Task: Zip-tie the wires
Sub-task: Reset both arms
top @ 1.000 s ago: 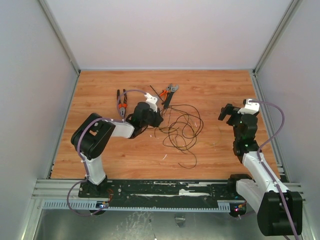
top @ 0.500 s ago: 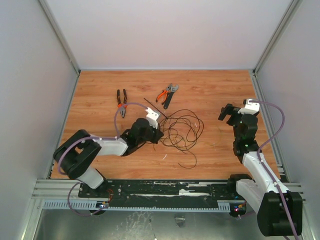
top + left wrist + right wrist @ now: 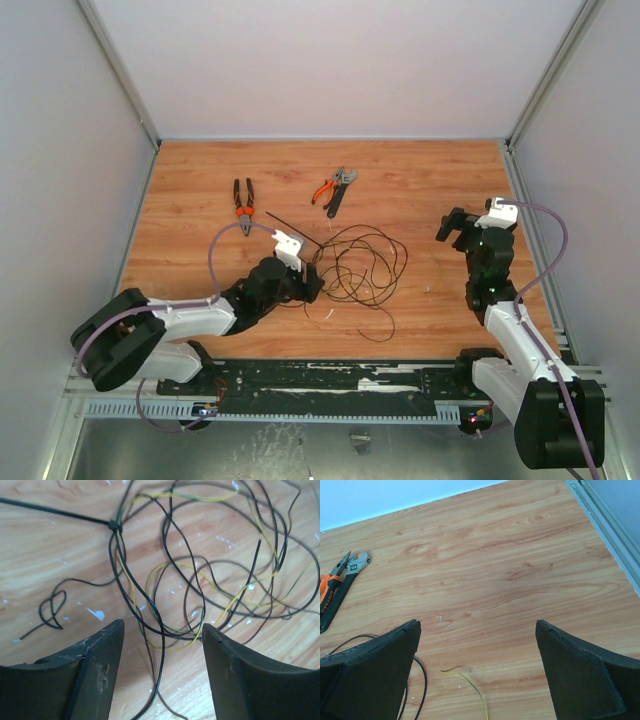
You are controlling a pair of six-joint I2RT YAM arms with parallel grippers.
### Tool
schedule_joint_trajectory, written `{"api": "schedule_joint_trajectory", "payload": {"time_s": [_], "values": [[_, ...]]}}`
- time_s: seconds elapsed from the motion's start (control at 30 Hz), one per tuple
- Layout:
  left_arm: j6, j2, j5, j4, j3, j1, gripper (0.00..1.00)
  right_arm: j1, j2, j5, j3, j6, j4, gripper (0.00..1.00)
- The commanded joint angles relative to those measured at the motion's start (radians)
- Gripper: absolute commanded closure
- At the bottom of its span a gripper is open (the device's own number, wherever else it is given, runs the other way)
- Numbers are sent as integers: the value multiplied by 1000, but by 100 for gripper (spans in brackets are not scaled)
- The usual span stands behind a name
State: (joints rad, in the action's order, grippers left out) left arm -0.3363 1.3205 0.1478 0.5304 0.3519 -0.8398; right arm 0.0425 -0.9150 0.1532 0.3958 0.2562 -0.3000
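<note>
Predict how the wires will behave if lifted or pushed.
Probably floppy: the wires lie in loose, thin loops, so they'd sag and trail. Likely light, dragging rather than rolling when pushed. The zip tie seems to gather several strands at one point, so the tangle may lift together.

A wood-grain tabletop (image 3: 200, 190) spreads out ahead of the right claw (image 3: 478, 623) — pale, plain walls (image 3: 330, 70) rise beyond it and on both sides. Just right of that claw, an aluminium rail (image 3: 601, 519) edges the boards. The light is soft and even — small white flecks (image 3: 97, 614) dot the wood by the left claw (image 3: 163, 625).
</note>
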Motion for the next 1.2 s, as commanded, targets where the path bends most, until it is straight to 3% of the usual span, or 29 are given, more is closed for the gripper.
{"api": "schedule_joint_trajectory", "payload": {"time_s": [0.0,0.1,0.13,0.33,0.6,0.83,1.03,1.17], "values": [[12,-90,106,-7,23,-3,23,-9,5,4,9,0,2,1],[2,-177,176,-28,10,-2,3,-9,1,3,5,4,-2,1],[-4,-212,203,-34,3,-2,2,-8,-5,2,6,6,-2,1],[-51,-429,349,-73,-29,63,2,-9,-42,-12,-38,-23,-84,1],[-77,-578,391,-114,-50,351,2,-9,-100,-11,-172,-119,-350,1],[-78,-585,428,-104,-67,519,2,-9,-236,-31,-241,-159,-609,1],[-33,-501,524,-49,-84,530,2,-9,-331,-15,-252,-218,-768,1],[25,-411,567,53,-90,536,2,-9,-428,-29,-349,-234,-1056,1]]}}
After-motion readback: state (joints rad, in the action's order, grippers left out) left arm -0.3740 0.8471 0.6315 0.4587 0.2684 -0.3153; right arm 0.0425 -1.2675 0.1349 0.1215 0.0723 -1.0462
